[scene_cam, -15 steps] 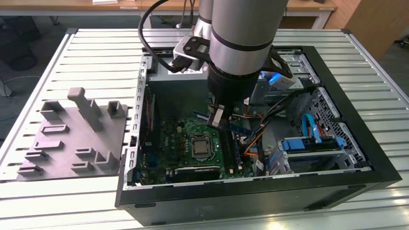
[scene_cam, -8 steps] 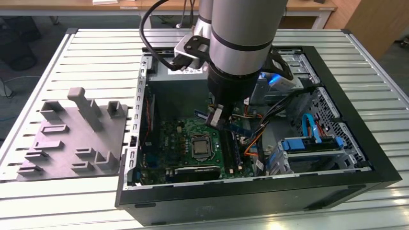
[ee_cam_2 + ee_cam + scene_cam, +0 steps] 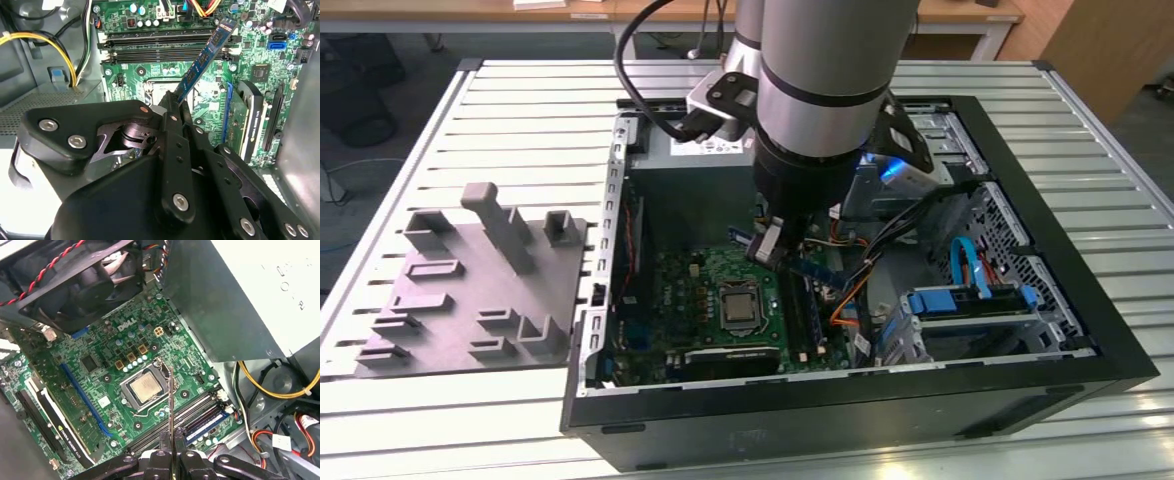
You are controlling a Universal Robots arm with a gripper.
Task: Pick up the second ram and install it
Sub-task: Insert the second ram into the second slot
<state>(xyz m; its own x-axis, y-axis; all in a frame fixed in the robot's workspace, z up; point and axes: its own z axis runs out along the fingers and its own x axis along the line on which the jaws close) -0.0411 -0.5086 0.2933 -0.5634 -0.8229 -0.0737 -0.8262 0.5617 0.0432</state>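
Gripper point(image 3: 174, 102) clamped on the second ram point(image 3: 202, 59), the strip tilted and held off the motherboard point(image 3: 100, 385), over the CPU socket point(image 3: 145, 389). Memory slots point(image 3: 160, 44) lie below the ram's free end. Orange cables point(image 3: 197, 6) are past the slots, power supply point(image 3: 240, 295) alongside.

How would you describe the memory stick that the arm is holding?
Look into the open computer case on the slatted table, above the motherboard. The second ram is the thin blue strip clamped in the tool, held off the board, unlike the stick seated in its slot.
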